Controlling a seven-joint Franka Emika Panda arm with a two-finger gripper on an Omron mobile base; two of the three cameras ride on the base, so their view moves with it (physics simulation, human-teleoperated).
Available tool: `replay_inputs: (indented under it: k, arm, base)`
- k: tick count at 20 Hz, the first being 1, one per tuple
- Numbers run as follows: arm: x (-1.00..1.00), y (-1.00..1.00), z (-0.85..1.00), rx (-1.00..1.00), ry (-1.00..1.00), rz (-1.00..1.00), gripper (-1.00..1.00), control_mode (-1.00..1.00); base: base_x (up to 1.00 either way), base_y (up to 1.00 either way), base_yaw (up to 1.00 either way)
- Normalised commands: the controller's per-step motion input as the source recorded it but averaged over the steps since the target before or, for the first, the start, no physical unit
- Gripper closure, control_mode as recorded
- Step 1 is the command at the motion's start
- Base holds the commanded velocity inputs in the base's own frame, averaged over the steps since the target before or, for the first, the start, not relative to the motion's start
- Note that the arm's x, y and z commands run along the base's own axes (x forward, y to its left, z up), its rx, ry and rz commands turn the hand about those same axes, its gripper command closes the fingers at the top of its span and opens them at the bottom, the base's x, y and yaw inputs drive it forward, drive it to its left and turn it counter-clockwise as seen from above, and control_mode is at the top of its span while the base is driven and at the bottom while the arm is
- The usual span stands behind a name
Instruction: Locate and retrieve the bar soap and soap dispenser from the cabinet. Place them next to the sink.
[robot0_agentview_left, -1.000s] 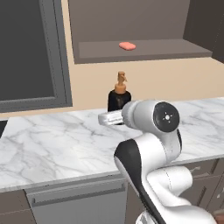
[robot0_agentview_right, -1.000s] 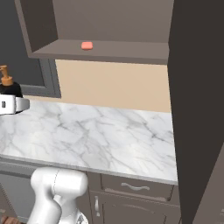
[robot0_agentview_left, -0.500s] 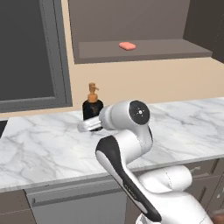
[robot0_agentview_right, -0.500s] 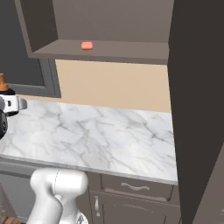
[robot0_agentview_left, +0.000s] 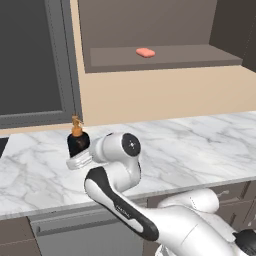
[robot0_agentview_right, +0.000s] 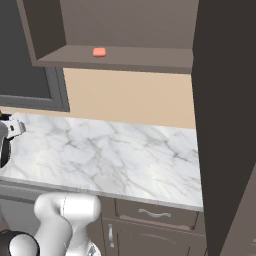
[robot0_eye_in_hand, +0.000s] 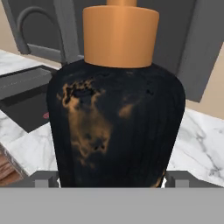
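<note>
Marble counter (robot0_agentview_left: 200, 140) under a beige wall (robot0_agentview_left: 165, 95).
A dark window with a grey frame (robot0_agentview_left: 62, 60) fills the upper left; a drawer with a curved handle (robot0_agentview_right: 152, 213) sits lower centre, and a dark sink (robot0_eye_in_hand: 26, 94) lies at left.

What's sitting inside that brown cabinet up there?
Just the pink bar soap lies on the cabinet shelf. The cabinet's right end is hidden behind its dark side wall in the right base view.

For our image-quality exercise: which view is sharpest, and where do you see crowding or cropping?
Left base view: even light, soap dispenser and bar soap crisp. Hand view: dispenser looms huge, its pump cropped at the top. Right base view: gripper cut off at the left edge.
</note>
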Motion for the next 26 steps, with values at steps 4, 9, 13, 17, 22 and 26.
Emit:
replay_inputs:
  k: [4, 9, 13, 17, 22, 26]
  arm:
    - [0.26, 0.77, -0.48, -0.04, 0.03, 0.20, 1.00, -1.00]
    - [0.25, 0.65, -0.45, -0.01, 0.04, 0.24, 1.00, -1.00]
    - [0.29, 0.48, -0.40, 0.00, 0.01, 0.21, 1.00, -1.00]
    - [0.35, 0.35, -0.48, 0.00, 0.00, 0.17, 1.00, -1.00]
    - [0.34, 0.39, -0.44, 0.00, 0.00, 0.14, 1.00, -1.00]
    - [0.29, 0.38, -0.43, 0.00, 0.00, 0.14, 1.00, -1.00]
  base:
    - [0.00, 0.00, 0.00]
    - [0.00, 0.00, 0.00]
    - [0.00, 0.00, 0.00]
    - [0.00, 0.00, 0.00]
    - [0.00, 0.00, 0.00]
    - [0.00, 0.00, 0.00]
